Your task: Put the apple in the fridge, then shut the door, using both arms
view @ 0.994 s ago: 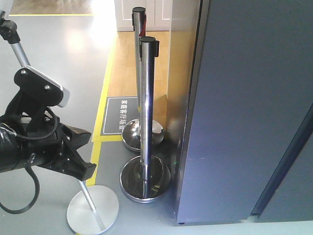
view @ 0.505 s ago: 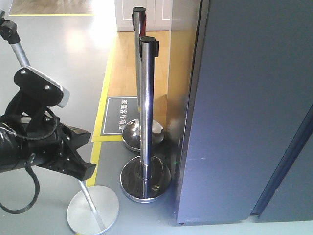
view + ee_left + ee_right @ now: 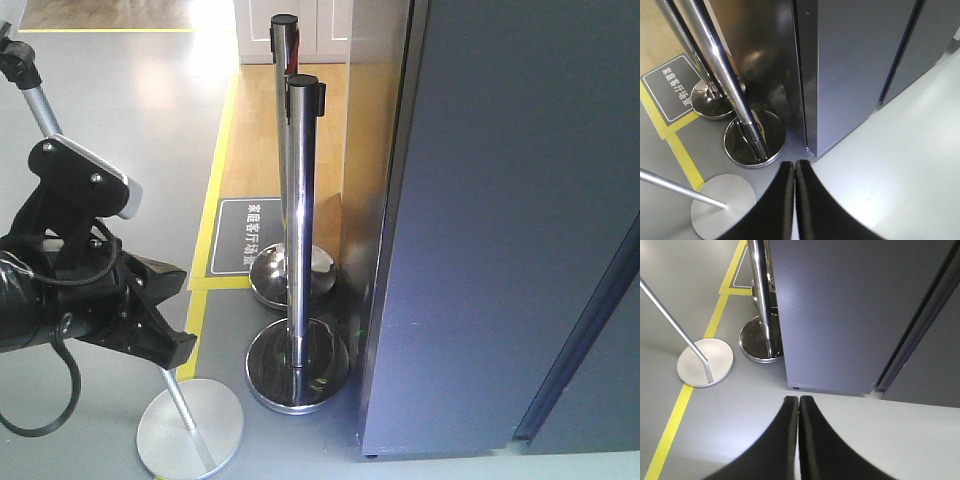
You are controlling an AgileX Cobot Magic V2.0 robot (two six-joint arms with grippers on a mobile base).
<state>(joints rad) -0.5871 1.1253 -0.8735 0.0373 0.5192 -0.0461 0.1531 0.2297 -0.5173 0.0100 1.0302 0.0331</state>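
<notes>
The apple is not in view in any frame. The dark grey-blue fridge [image 3: 500,220] fills the right of the front view, and only its outside shows, with no white interior. It also shows in the left wrist view [image 3: 850,65] and the right wrist view [image 3: 840,305]. My left arm [image 3: 90,300] is at the left of the front view, low over the floor. My left gripper [image 3: 794,164] is shut and empty above the grey floor near the fridge's bottom corner. My right gripper [image 3: 798,400] is shut and empty over the floor in front of the fridge.
Two chrome stanchion posts [image 3: 298,230] on round bases stand just left of the fridge. A slanted silver pole on a round base [image 3: 190,425] is by my left arm. A darker grey panel [image 3: 930,365] adjoins the fridge on the right. Yellow floor tape [image 3: 215,200] runs along the left.
</notes>
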